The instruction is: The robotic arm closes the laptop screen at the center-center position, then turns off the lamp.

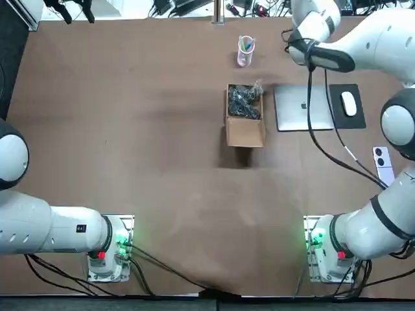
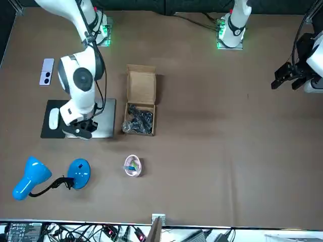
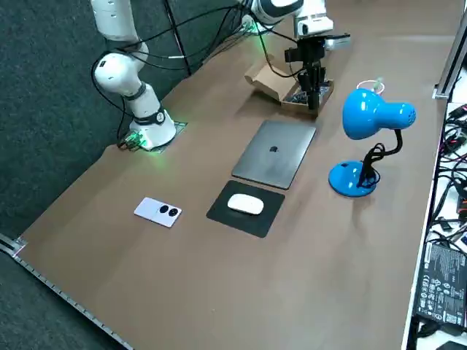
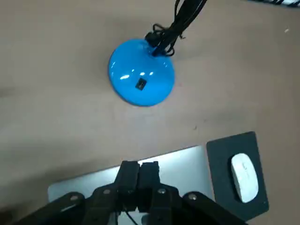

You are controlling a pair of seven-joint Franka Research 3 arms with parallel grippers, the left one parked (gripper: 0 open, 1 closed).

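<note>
The silver laptop [image 3: 273, 153] lies shut and flat on the brown table, also seen from above [image 1: 303, 108]. My right gripper [image 3: 314, 106] hangs above the laptop's far edge, on the side towards the lamp. In the wrist view its two black fingers [image 4: 139, 174] are pressed together, shut on nothing. The blue lamp stands beyond the laptop, with a round base [image 4: 140, 77] that carries a small dark switch [image 4: 140, 84]. Its head [image 3: 372, 115] is held up on a black neck above the base [image 3: 352, 179].
A white mouse [image 3: 246, 205] rests on a black pad beside the laptop, with a white phone [image 3: 158, 211] further out. An open cardboard box [image 1: 245, 113] of dark items sits on the laptop's other side. A pen cup [image 1: 246, 50] stands near the far edge.
</note>
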